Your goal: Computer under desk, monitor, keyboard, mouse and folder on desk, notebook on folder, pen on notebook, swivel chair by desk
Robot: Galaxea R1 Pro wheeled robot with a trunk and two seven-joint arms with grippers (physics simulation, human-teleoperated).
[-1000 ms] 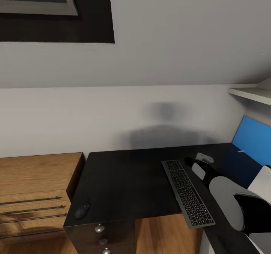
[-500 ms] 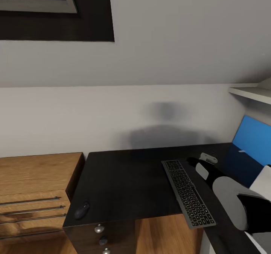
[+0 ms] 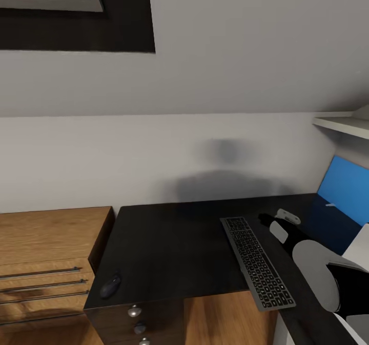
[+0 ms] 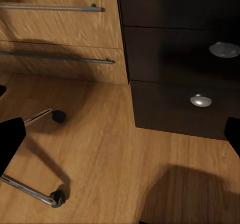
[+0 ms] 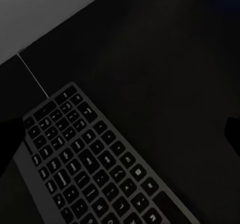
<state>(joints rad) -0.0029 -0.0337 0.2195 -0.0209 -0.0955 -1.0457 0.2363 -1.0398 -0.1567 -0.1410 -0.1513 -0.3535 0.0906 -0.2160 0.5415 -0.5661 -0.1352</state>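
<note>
The desk (image 3: 174,242), a glossy black top against the pale wall, is the biggest thing in the head view, with its black drawer unit (image 3: 136,322) and round silver knobs below the front corner. A light wooden dresser (image 3: 48,255) with long metal handles stands flush against the desk on the side far from the right arm. The right arm (image 3: 318,268) reaches over the desk, and its gripper (image 3: 284,217) hangs just beyond the far end of the keyboard (image 3: 256,263), close beside it but apart from it. In the right wrist view the 2 fingertips (image 5: 10,139) sit at opposite edges with a wide gap between them, so the jaws stand spread and hold nothing; the keyboard lies on the desk just below and between them. A blue wall panel (image 3: 346,199) rises behind that gripper. The mouse (image 3: 110,285) lies at the desk's front corner above the drawers, well apart from the right gripper. In the left wrist view the left gripper's fingertips (image 4: 10,139) are likewise wide apart and empty, above the wooden floor (image 4: 110,159) near the drawer unit, with 2 chrome legs and black casters of the swivel chair (image 4: 35,184) beside them.
</note>
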